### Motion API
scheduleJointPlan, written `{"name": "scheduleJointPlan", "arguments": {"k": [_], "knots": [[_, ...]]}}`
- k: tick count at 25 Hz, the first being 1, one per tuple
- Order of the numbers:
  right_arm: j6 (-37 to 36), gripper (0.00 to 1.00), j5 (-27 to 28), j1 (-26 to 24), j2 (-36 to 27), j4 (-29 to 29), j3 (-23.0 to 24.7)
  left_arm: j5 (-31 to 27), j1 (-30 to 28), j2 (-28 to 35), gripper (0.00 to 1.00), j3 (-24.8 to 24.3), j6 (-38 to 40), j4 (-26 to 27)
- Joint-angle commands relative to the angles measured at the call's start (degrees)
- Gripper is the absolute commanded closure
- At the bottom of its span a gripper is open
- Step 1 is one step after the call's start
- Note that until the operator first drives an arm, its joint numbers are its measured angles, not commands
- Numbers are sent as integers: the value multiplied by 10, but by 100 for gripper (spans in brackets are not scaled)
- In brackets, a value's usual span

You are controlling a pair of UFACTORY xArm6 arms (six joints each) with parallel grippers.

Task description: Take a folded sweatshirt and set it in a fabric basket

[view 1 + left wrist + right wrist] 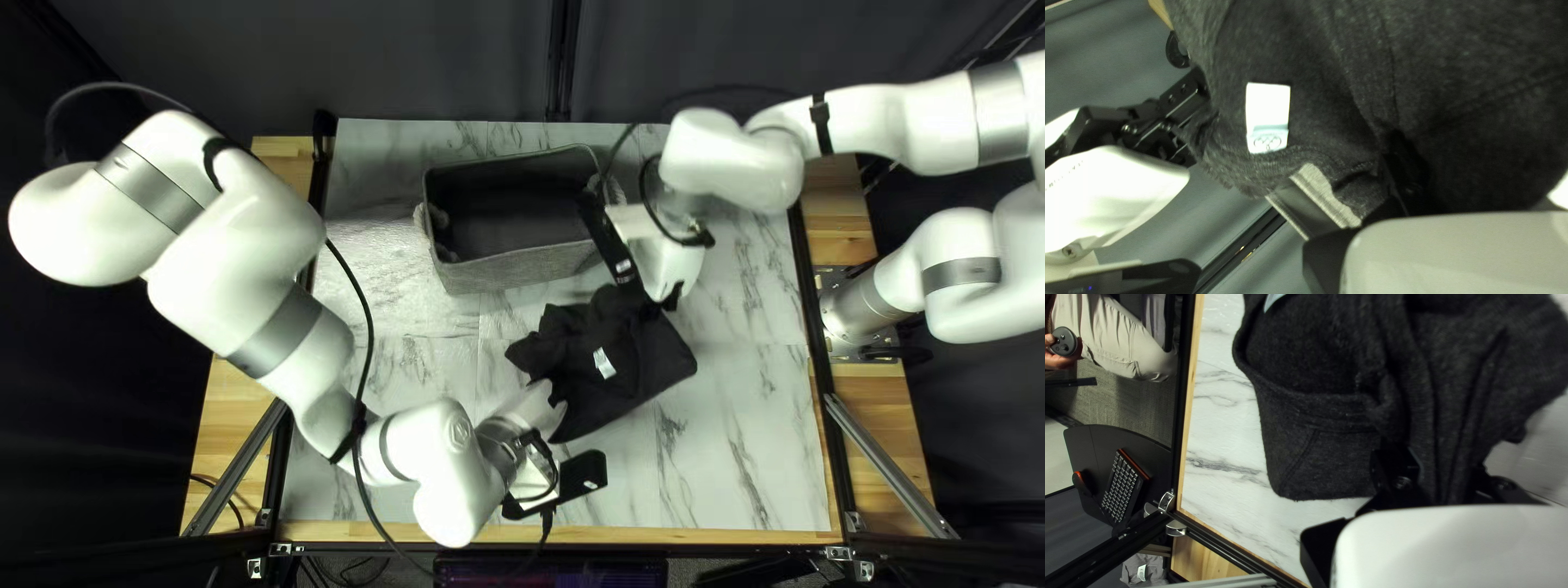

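A folded dark sweatshirt (653, 376), its pale label (604, 363) facing up, spans the space between two robot grippers just right of centre in the top left view. The gray fabric basket (523, 270) sits open at upper centre, on the marble-patterned tabletop (729, 468) — the garment lies outside it, near its front wall.

The right gripper (1448, 476) is clenched on the sweatshirt, a gathered fold pinched between its two fingers. The left gripper (557, 419), at lower centre of the top left view, meets the opposite side of the bundle; cloth hides its tips, and whether it is closed cannot be told. Nor do the views settle whether the whole garment clears the table.

The step in hand appears to be a shared lift and carry to the basket. Done well, it calls for a firm hold on both sides before any travel, then an even rise, both arms at one pace and a constant spacing, so that the folds neither stretch open nor sag. The lower edge should pass well over the front wall — a low pass could snag the rim or shove the basket. The right gripper, close to the basket's right end, needs particular care around the rope handle (615, 191). Centred over the opening, the bundle is best lowered deep before release.
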State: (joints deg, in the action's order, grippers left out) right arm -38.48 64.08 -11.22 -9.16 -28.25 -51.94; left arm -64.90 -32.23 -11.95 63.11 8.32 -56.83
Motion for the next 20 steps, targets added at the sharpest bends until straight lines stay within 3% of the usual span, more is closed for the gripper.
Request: {"name": "scheduleJointPlan", "arguments": {"k": [1,11,17,20], "knots": [[-1,100,44,-33,22,19,-61,5,21,55,100,-44,-18,-8],[-16,100,93,-80,91,31,-175,24,69,195,100,-168,-47,-26],[-29,100,111,-104,130,26,-235,61,133,315,100,-273,-79,-42],[-36,100,121,-117,149,22,-265,75,158,344,100,-296,-94,-48]]}}
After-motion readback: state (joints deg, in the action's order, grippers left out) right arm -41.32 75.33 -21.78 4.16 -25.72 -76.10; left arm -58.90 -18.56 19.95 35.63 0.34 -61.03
